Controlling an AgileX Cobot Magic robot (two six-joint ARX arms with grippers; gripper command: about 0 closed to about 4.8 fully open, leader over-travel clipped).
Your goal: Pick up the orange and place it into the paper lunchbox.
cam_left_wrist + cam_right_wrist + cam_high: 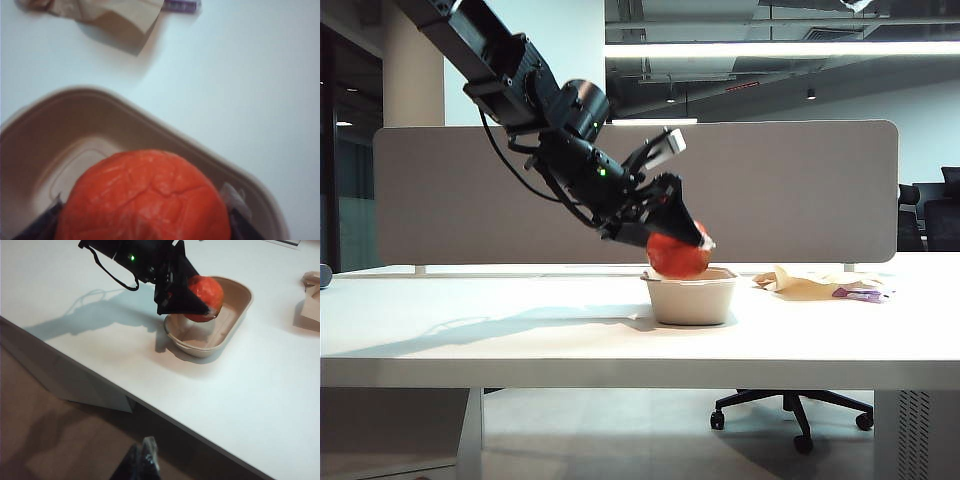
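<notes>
The left hand reaches down from the upper left and grips the orange between its fingers, holding it just above the open lunchbox mid-counter. Crumpled paper lies well to the right. Only a dark tip of the right hand shows, off the counter's near edge; it is shut.

Bare white table across the exterior frame's left, paper lunchbox at centre, its mouth blocked by left gripper clamping the orange, crumpled paper at right, right gripper off the table edge.
</notes>
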